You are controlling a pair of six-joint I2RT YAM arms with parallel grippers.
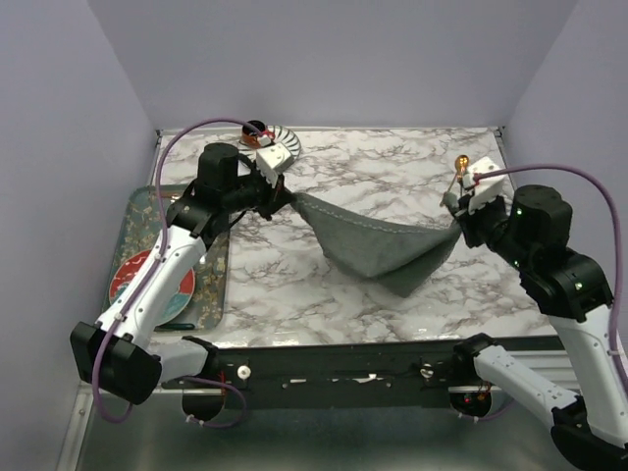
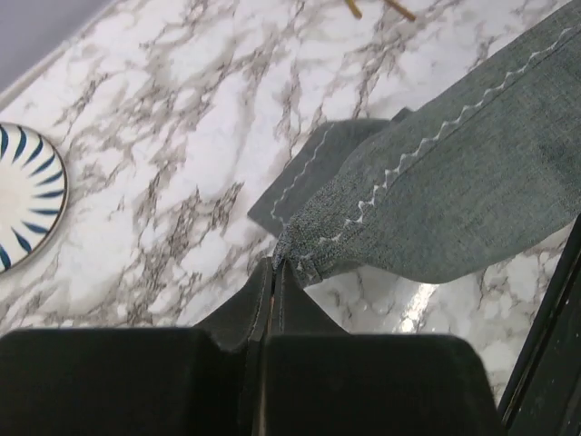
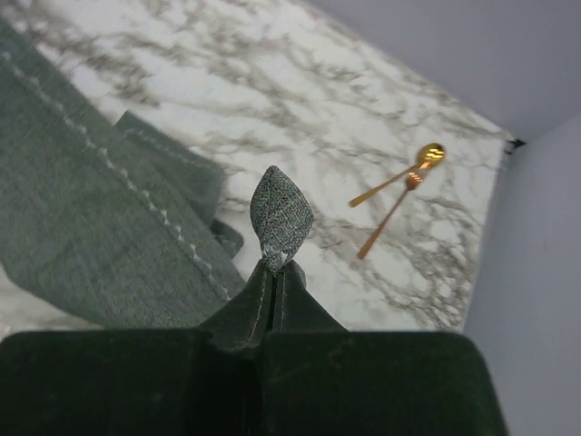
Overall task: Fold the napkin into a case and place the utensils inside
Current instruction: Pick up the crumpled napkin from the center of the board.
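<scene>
Bright even light; soft shadows; slight glare

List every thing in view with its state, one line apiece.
napkin, held up by two corners, sagging in the middle, not yet folded.
left gripper, shut on one napkin corner.
right gripper, shut on another napkin corner.
utensils, lying loose on the table, untouched.
saucer, flat on the table.

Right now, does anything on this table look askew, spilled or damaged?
Nothing spilled or damaged. The napkin hangs slung between the left end effector and right end effector, each shut on a corner, its middle sagging to the table. The utensils lie crossed, apart from it.
</scene>
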